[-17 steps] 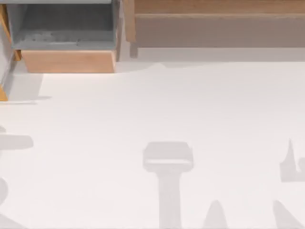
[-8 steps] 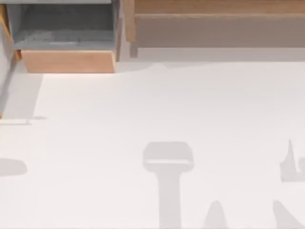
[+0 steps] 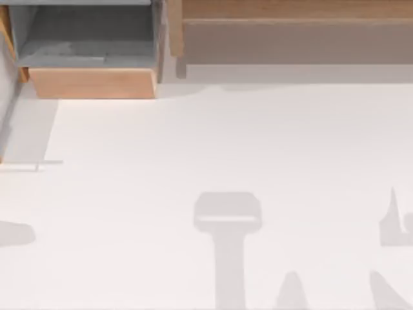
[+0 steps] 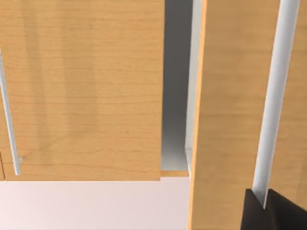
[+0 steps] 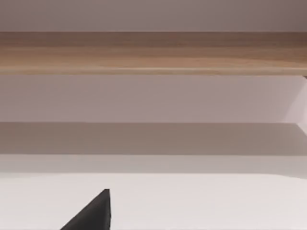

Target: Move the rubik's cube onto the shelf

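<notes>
Ahead of the right claw (image 5: 98, 211), grip state unclear, stands the shelf (image 5: 153, 52).

Matt light wood shelf (image 3: 290, 10), grey-lined wooden-fronted box (image 3: 93, 82), smooth matt white table (image 3: 226, 142)

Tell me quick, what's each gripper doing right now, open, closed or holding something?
Left gripper: dark tips at a pale vertical bar on the light wooden cabinet; cannot tell.
Right gripper: cannot tell.
</notes>
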Motion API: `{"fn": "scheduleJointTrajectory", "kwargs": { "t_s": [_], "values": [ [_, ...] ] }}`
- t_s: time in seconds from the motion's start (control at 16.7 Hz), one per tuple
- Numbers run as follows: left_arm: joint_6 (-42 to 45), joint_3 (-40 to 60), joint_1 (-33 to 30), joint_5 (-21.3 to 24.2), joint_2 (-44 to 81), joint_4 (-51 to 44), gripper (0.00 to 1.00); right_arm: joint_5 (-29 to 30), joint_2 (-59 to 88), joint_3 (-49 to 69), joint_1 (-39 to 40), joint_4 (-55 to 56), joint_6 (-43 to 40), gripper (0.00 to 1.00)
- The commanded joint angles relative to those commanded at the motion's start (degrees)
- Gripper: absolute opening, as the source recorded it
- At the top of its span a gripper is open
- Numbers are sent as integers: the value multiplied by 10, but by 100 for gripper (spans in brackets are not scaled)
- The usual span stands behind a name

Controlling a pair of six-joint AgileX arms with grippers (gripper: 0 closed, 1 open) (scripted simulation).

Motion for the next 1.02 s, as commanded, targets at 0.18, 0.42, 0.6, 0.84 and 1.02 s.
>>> {"fn": "scheduleJointTrajectory", "kwargs": {
  "t_s": [0.18,0.42,0.6,0.84,1.02],
  "values": [
    [0,0,0,0,0,0,45,0,0,0,0,0,0,100],
    [0,0,0,0,0,0,75,0,0,0,0,0,0,100],
    [0,0,0,0,0,0,98,0,0,0,0,0,0,100],
    [0,0,0,0,0,0,100,0,0,0,0,0,0,100],
    [0,0,0,0,0,0,100,0,0,0,0,0,0,100]
  ]
}}
